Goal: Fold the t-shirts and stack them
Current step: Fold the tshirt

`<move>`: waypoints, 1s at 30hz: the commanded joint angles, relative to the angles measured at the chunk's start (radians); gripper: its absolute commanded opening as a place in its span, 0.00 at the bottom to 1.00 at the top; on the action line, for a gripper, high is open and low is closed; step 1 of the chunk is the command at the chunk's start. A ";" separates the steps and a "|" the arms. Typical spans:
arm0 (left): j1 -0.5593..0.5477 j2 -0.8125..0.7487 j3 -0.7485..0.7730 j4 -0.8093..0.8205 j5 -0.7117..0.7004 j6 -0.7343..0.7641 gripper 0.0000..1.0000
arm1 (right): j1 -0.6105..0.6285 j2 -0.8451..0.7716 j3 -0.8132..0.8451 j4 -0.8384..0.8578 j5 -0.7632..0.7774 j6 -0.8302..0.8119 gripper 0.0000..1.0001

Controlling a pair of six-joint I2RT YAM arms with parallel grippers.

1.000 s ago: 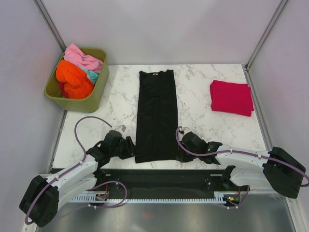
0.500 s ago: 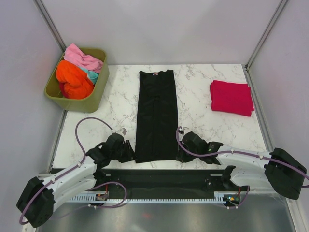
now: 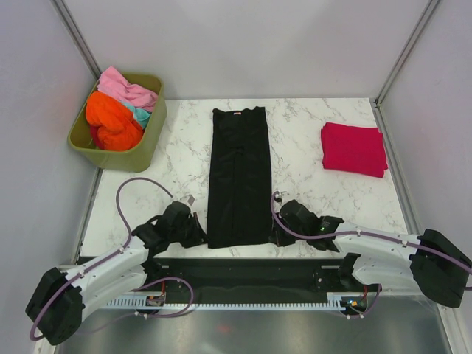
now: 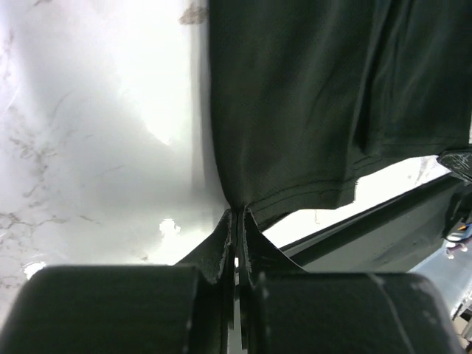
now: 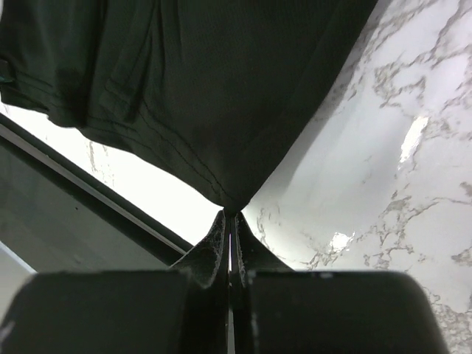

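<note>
Both arms crouch at the near edge of the marble table [image 3: 317, 199], where the black t-shirt [image 3: 238, 177] lies flat as a long narrow strip, collar toward the far wall and hem close to the table's front lip. The left gripper [image 4: 237, 215] is pinched tight on the hem's left corner and the right gripper [image 5: 230, 214] likewise on the right corner. Each wrist view shows only a thin bite of cloth between closed jaws. The risk appears to lie in that slim hold: a corner could slide free as the hem is lifted and carried toward the collar, or the jaws may have caught only the top layer, letting the folded-in sides fall open. Uneven travel by the two arms would skew the fold. Room ahead is generous — bare marble flanks the strip on both sides, the crimson red t-shirt [image 3: 354, 149] sits folded well apart to the right, and the olive-green tub [image 3: 144, 158] of orange, pink and teal shirts stands at the far left corner. Behind the hem, the front lip and the dark rail [image 3: 243, 269] leave little margin for pulling back.
</note>
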 commanded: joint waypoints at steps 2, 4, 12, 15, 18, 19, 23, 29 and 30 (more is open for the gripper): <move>-0.004 0.036 0.084 0.059 0.038 0.006 0.02 | 0.003 -0.028 0.085 -0.032 0.093 -0.031 0.00; -0.001 0.062 0.127 0.057 0.046 0.014 0.02 | -0.002 -0.023 0.110 -0.048 0.115 -0.032 0.00; 0.036 0.199 0.297 0.044 0.044 0.050 0.02 | -0.086 0.044 0.232 -0.095 0.151 -0.067 0.00; 0.071 0.245 0.356 0.038 0.047 0.060 0.02 | -0.132 0.082 0.292 -0.115 0.142 -0.083 0.00; 0.112 0.277 0.409 0.034 0.053 0.075 0.02 | -0.165 0.131 0.354 -0.138 0.135 -0.095 0.00; 0.123 0.295 0.422 0.034 0.057 0.080 0.02 | -0.175 0.145 0.386 -0.149 0.136 -0.101 0.00; 0.197 0.352 0.488 0.034 0.072 0.103 0.02 | -0.232 0.223 0.459 -0.158 0.128 -0.116 0.00; 0.293 0.485 0.592 0.059 0.096 0.126 0.02 | -0.292 0.358 0.581 -0.172 0.130 -0.133 0.00; 0.306 0.502 0.612 0.074 0.103 0.127 0.02 | -0.300 0.375 0.596 -0.172 0.130 -0.135 0.00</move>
